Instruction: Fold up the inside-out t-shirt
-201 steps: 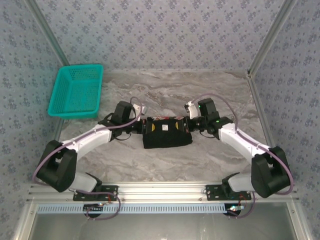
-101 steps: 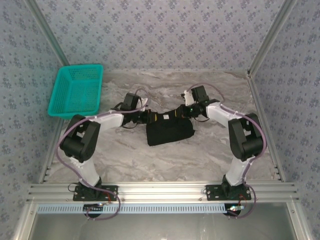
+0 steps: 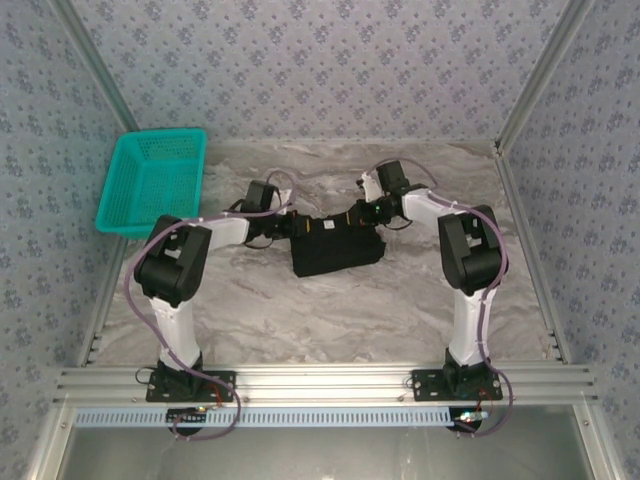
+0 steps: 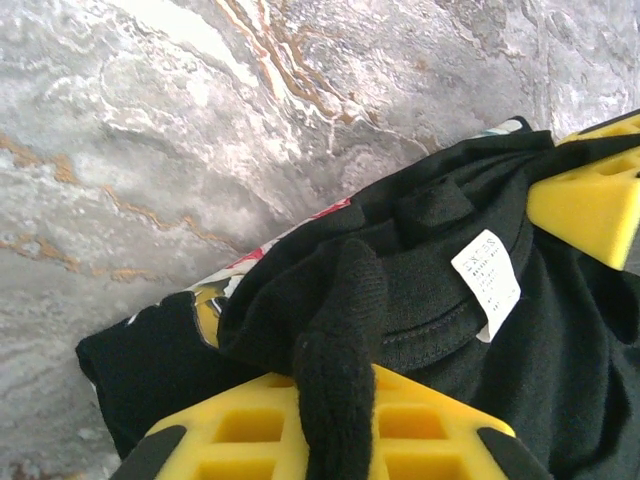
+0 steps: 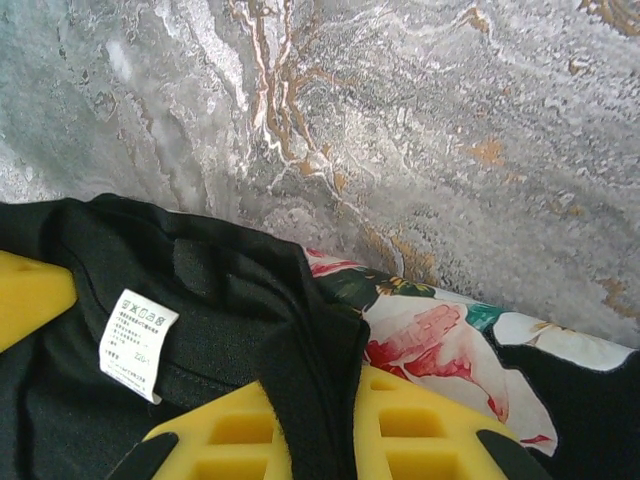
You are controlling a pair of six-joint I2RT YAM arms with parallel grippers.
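- The left gripper (image 4: 335, 385) has its fingers pressed together on a bunched ridge of black cloth by the collar (image 4: 440, 325). The right gripper (image 5: 310, 385) is clamped the same way on the other side of the neck. Pinching both ends of the far edge lets the pair carry that edge as one
- The marble table (image 3: 330, 320) bears the weight of the cloth, so the bundle can be laid down flat rather than hung
- The teal basket (image 3: 152, 182) sits well apart at the far left, out of the way of the work
- The inside-out t-shirt (image 3: 338, 255) lies mid-table between the two grippers as a compact dark block. It looks folded over more than once, though from above I can't count the layers
- The floral print (image 5: 430, 325) peeks out beneath the plain black, so the printed face is tucked under
- The white label (image 4: 487, 283) shows on the collar seam between the two grips, as you'd expect of a shirt turned inside out
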